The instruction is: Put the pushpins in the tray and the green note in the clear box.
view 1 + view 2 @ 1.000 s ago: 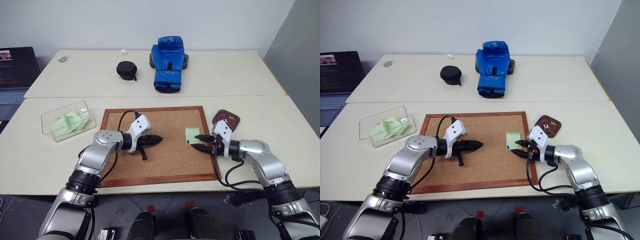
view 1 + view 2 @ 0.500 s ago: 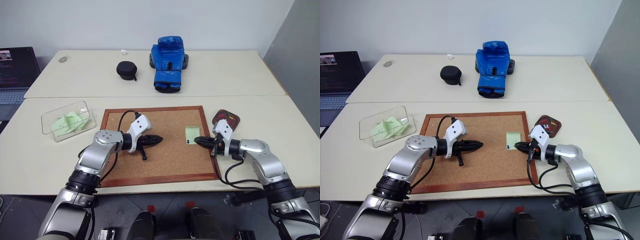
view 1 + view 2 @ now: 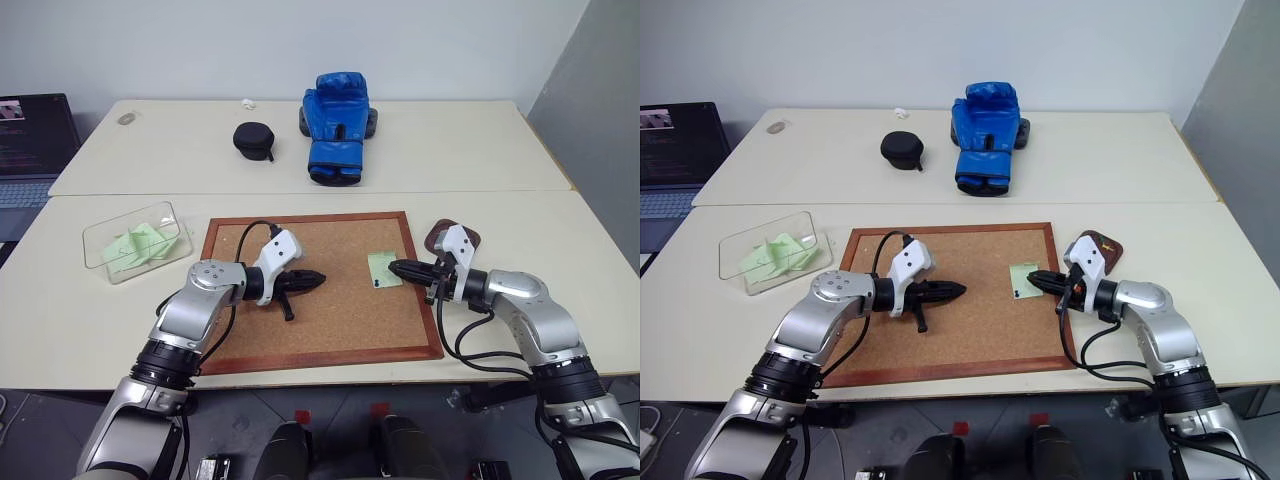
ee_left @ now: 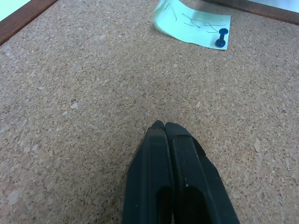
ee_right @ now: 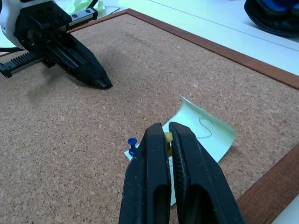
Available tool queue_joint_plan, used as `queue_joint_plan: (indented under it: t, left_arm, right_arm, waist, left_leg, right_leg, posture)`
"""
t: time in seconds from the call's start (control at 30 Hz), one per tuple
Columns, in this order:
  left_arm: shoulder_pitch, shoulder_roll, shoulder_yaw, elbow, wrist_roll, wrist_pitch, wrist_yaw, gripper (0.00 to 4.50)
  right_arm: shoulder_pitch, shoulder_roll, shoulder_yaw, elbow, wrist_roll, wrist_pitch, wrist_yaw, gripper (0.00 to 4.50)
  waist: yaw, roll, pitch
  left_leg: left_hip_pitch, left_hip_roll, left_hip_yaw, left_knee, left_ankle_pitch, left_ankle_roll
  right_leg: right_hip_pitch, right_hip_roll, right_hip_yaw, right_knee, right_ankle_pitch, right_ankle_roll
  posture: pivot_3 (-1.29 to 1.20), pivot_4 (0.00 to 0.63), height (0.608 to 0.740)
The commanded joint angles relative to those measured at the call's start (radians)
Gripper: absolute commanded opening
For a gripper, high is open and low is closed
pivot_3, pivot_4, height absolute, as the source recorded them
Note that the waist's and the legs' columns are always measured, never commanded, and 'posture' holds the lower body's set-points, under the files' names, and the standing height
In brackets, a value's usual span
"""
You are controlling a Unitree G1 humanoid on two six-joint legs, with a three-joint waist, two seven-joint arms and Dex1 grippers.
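right gripper: jaws were apart a second ago, now clamped on a yellow pushpin and lifted off the cork board
meaning: one pin is out, tray drop likely next
tray: dark brown dish, just behind the right gripper, pins already inside
green note: pale slip right under the right gripper tips, one corner curled up, blue pushpin pins its near corner
left gripper: shut, empty, unmoved mid-board
clear box: well beyond the left gripper on the tabletop, holds loose green slips
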Motion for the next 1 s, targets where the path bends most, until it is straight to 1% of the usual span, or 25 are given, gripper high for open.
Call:
queue_joint_plan:
  t: [0.03,0.23,0.4,0.53,0.7,0.77,0.8,0.9,0.97,1.0]
  left_arm:
    - [0.001,0.009,-0.003,-0.024,0.001,0.001,-0.004,0.0]
    - [0.002,0.008,-0.003,-0.026,0.0,0.002,-0.003,0.0]
    - [0.004,0.01,-0.002,-0.024,0.001,0.0,-0.003,0.0]
    - [0.002,0.008,-0.006,-0.022,0.002,-0.004,-0.006,0.0]
    - [-0.006,0.009,-0.009,-0.017,0.004,-0.007,-0.012,0.0]
    - [-0.007,0.01,-0.009,-0.018,0.005,-0.007,-0.012,0.0]
    - [-0.006,0.011,-0.009,-0.018,0.005,-0.008,-0.012,0.0]
    - [0.001,0.014,-0.007,-0.028,0.004,-0.005,-0.013,0.0]
    - [0.006,0.015,-0.006,-0.03,0.004,-0.006,-0.012,0.0]
    - [0.007,0.015,-0.006,-0.031,0.003,-0.006,-0.012,0.0]
  right_arm:
    - [-0.007,-0.013,-0.025,-0.034,0.008,-0.009,0.006,0.05]
    - [-0.027,-0.008,-0.121,-0.007,0.041,0.034,-0.087,0.05]
    - [-0.08,-0.003,-0.23,0.108,0.02,0.068,-0.249,0.05]
    - [-0.13,0.009,-0.256,0.203,-0.007,0.082,-0.342,0.05]
    - [-0.194,0.04,-0.268,0.319,-0.018,0.081,-0.412,0.05]
    - [-0.202,0.042,-0.264,0.337,-0.023,0.075,-0.412,0.54]
    - [-0.204,0.043,-0.264,0.341,-0.024,0.074,-0.414,0.57]
    - [-0.204,0.042,-0.263,0.345,-0.025,0.071,-0.415,1.36]
    - [-0.202,0.04,-0.262,0.345,-0.026,0.069,-0.413,1.75]
    - [-0.2,0.039,-0.262,0.343,-0.027,0.069,-0.413,1.75]
  waist:
    - [0.0,0.0,0.0]
    - [0.0,0.0,0.0]
    - [0.0,0.0,0.0]
    - [0.0,0.0,0.0]
    - [-0.001,0.0,0.0]
    - [-0.001,0.0,0.0]
    - [0.0,0.0,0.0]
    - [0.0,0.0,0.0]
    - [0.0,0.0,0.0]
    - [0.0,0.0,0.0]
  left_leg:
    - [0.0,0.0,0.0,0.0,0.0,0.0]
    - [0.0,0.0,0.0,0.0,0.0,0.0]
    - [0.0,0.0,0.001,0.0,0.0,0.0]
    - [0.0,0.0,0.001,0.0,0.0,0.0]
    - [0.0,0.0,0.002,0.0,0.0,0.0]
    - [0.0,0.0,0.003,0.0,0.0,0.0]
    - [0.0,0.0,0.003,0.0,0.0,0.0]
    - [0.0,0.0,0.003,0.0,0.0,0.0]
    - [0.0,0.0,0.003,0.0,0.0,0.0]
    - [0.0,0.0,0.003,0.0,0.0,0.0]
  right_leg:
    - [0.0,0.0,0.0,0.0,0.0,0.0]
    - [0.0,0.0,0.0,0.0,0.0,0.0]
    - [0.0,0.0,0.0,0.0,0.0,0.0]
    - [0.0,0.0,0.001,0.0,0.0,0.0]
    - [0.0,0.0,0.001,0.0,0.0,0.0]
    - [0.0,0.0,0.001,0.001,0.0,0.0]
    - [0.0,0.0,0.001,0.001,0.0,0.0]
    - [-0.001,0.0,0.002,0.0,0.0,0.0]
    - [-0.001,0.0,0.001,0.0,0.0,0.0]
    - [-0.001,0.0,0.002,0.0,0.0,0.0]
  posture:
    - [0.0,0.15,0.74]
    - [0.0,0.15,0.74]
    - [0.0,0.15,0.74]
    - [0.0,0.15,0.74]
    - [0.0,0.15,0.74]
    - [0.0,0.15,0.74]
    - [0.0,0.15,0.74]
    - [0.0,0.15,0.74]
    - [0.0,0.15,0.74]
    - [0.0,0.15,0.74]
